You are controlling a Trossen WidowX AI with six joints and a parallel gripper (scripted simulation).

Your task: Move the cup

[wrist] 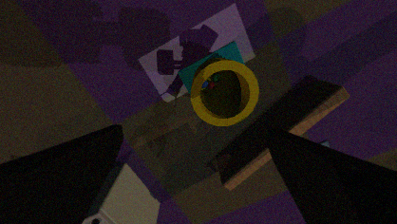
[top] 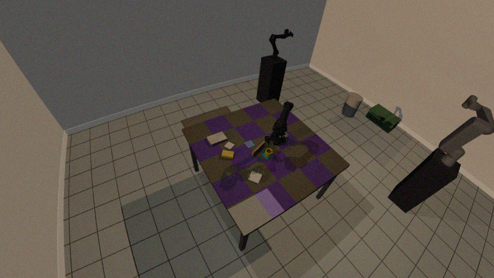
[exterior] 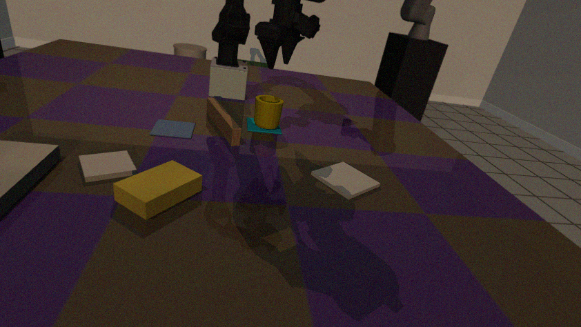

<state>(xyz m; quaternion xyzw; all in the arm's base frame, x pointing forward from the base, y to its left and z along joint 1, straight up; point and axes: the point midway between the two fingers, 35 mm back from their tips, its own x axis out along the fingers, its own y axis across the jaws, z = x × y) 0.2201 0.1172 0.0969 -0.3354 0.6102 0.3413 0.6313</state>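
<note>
The yellow cup (top: 269, 152) (exterior: 268, 115) (wrist: 252, 92) stands upright on the teal pad (exterior: 252, 126) (wrist: 233, 51). Several small marbles (wrist: 212, 84) show inside it in the wrist view. The blue-grey pad (top: 249, 143) (exterior: 173, 129) lies bare on the other side of a low wooden bar (top: 258, 148) (exterior: 223, 121) (wrist: 304, 127). My gripper (exterior: 279, 65) (wrist: 196, 133) is wide open and empty. It hangs above the cup and behind it in the exterior view, clear of its rim. No marbles show outside the cup.
A yellow block (top: 227, 154) (exterior: 158, 186), a white tile (top: 229, 145) (exterior: 107, 165) and a pale slab (top: 217, 138) (exterior: 24, 162) lie beyond the pads. Another white tile (top: 254, 177) (exterior: 349, 179) lies apart. A pale box (exterior: 228, 83) (wrist: 130, 199) stands near the bar.
</note>
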